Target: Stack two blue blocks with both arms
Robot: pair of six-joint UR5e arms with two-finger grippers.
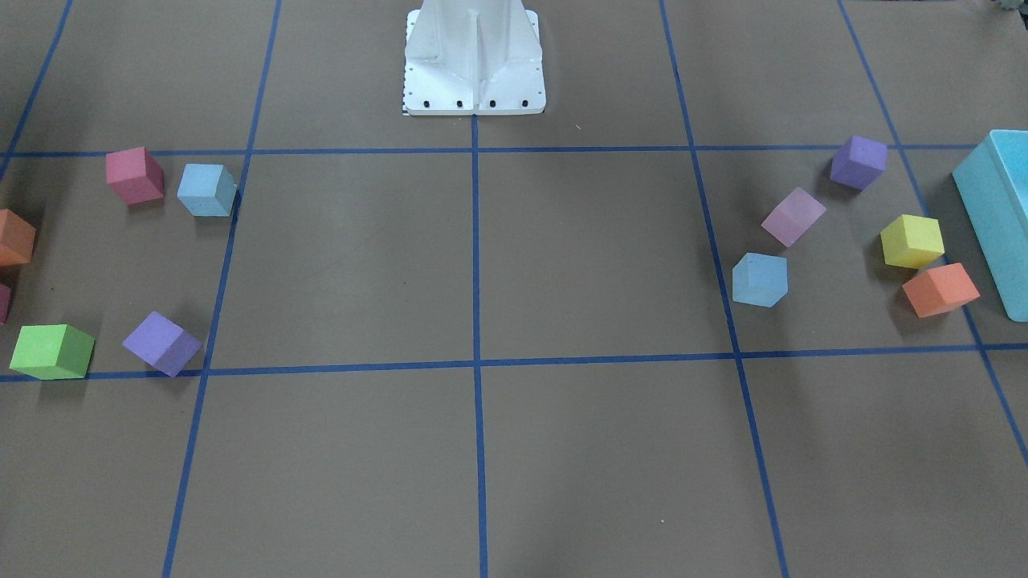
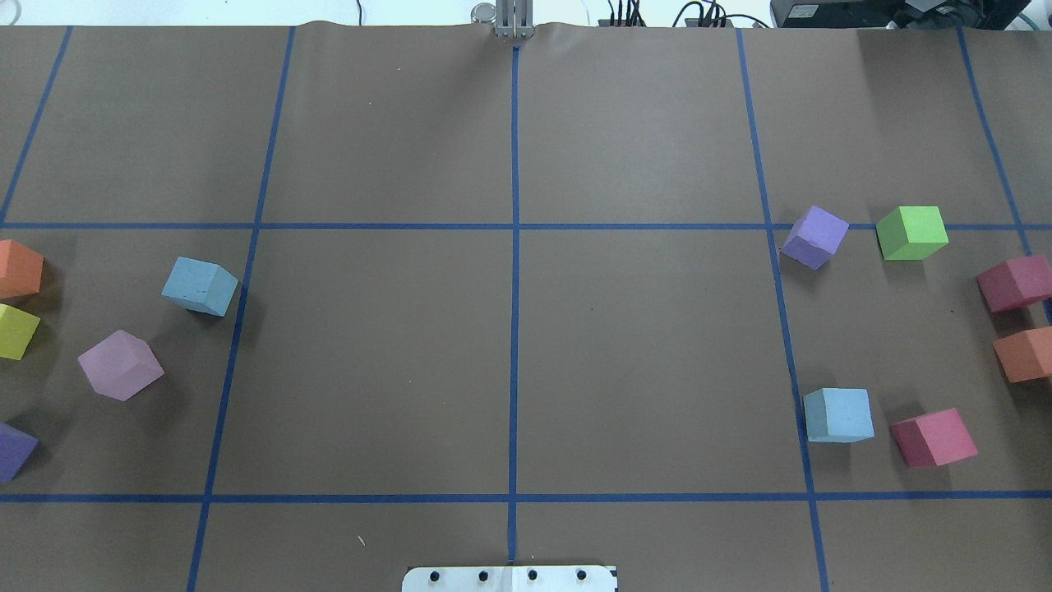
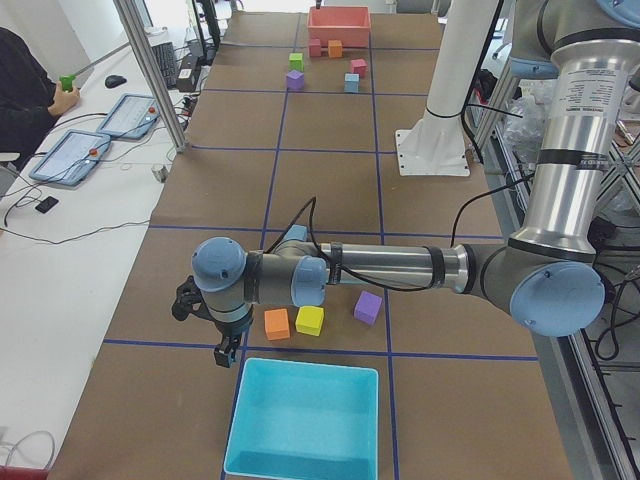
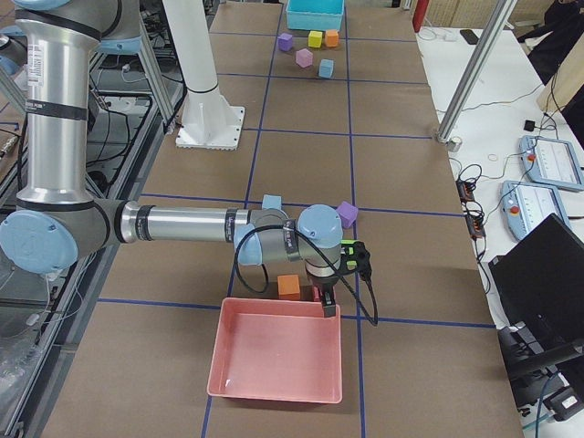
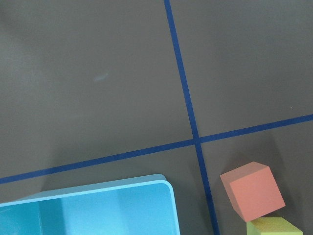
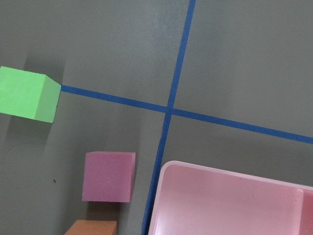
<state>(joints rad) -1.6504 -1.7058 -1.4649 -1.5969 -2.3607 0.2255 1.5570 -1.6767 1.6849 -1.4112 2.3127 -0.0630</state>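
One blue block [image 2: 200, 285] lies on my left side of the table, next to a pale pink cube [image 2: 121, 364]; it also shows in the front view [image 1: 760, 279]. The other blue block [image 2: 837, 415] lies on my right side beside a red cube [image 2: 933, 437], and shows in the front view [image 1: 207, 190]. My left gripper [image 3: 225, 355] shows only in the exterior left view, by the turquoise box's far corner. My right gripper [image 4: 327, 306] shows only in the exterior right view, over the pink tray's far rim. I cannot tell whether either is open. Both are well away from the blue blocks.
The turquoise box [image 3: 305, 420] stands at the table's left end, with orange [image 5: 252, 191], yellow [image 3: 309, 320] and purple [image 3: 368, 306] cubes by it. The pink tray [image 4: 278, 356] stands at the right end near green [image 6: 27, 93], magenta [image 6: 108, 176] and orange cubes. The white pedestal [image 1: 474, 60] stands mid-table.
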